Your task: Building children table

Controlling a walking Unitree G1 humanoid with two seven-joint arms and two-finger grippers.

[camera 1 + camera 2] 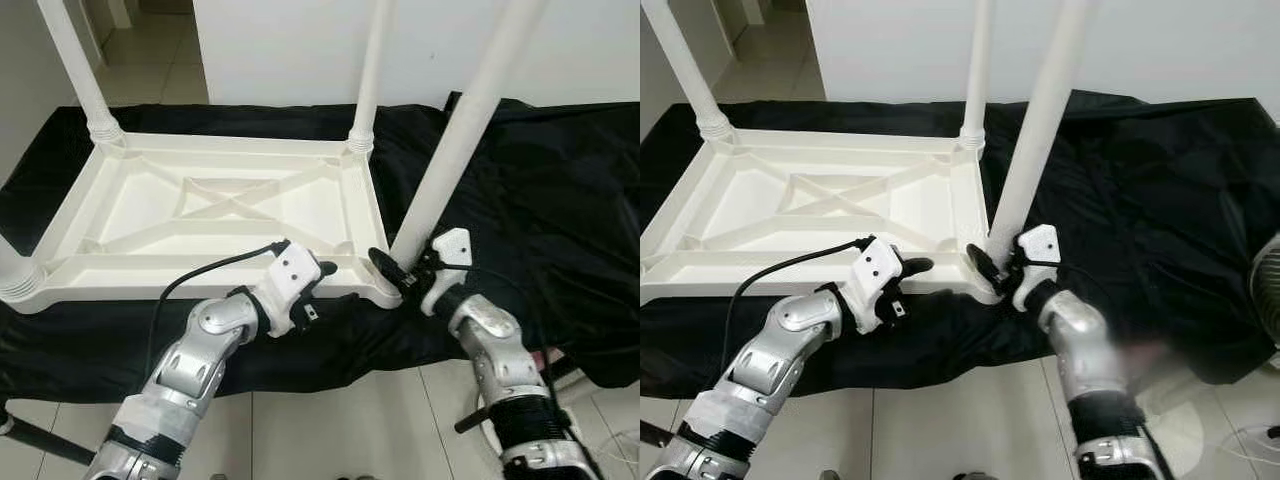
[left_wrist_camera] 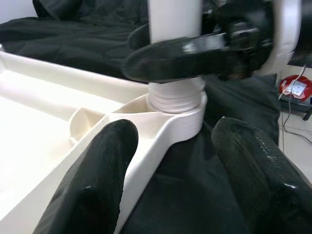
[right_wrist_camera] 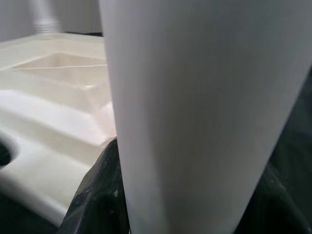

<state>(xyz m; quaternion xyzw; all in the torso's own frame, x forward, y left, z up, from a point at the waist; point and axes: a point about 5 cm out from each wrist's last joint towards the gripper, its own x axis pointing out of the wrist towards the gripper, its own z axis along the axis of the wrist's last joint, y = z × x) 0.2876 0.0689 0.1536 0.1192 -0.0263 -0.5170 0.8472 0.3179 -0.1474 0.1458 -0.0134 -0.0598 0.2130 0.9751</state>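
- White plastic children's tabletop point(image 1: 230, 205), upside down with its ribbed underside up, lies on a black cloth point(image 1: 540, 180) across the middle of our head views; its near long edge sits close to the cloth's front border, above pale floor tiles point(image 1: 330, 430).
- We count four white plastic legs: one at the upper-left corner point(image 1: 80, 70), one at the upper-middle corner point(image 1: 372, 70), one stub at the left edge point(image 1: 15, 275), and one tilted leg point(image 1: 460, 140) at the near right corner socket point(image 1: 385, 285).
- Our right gripper point(image 1: 405, 270) is clamped on the base of the tilted leg, black fingers point(image 2: 180, 56) pressed against both sides just above the threaded collar.
- Our left gripper point(image 1: 320, 270) reaches to the near rim just left of that corner; its fingers point(image 2: 102, 165) stand wide apart, straddling the rim and holding nothing.
- Open black cloth spreads to the right of the tabletop, giving free room there; a white wall point(image 1: 300, 45) closes the top of the frame.
- Recessed panels between the cross ribs hold nothing.
- One black cable point(image 1: 200, 272) loops over the left wrist.
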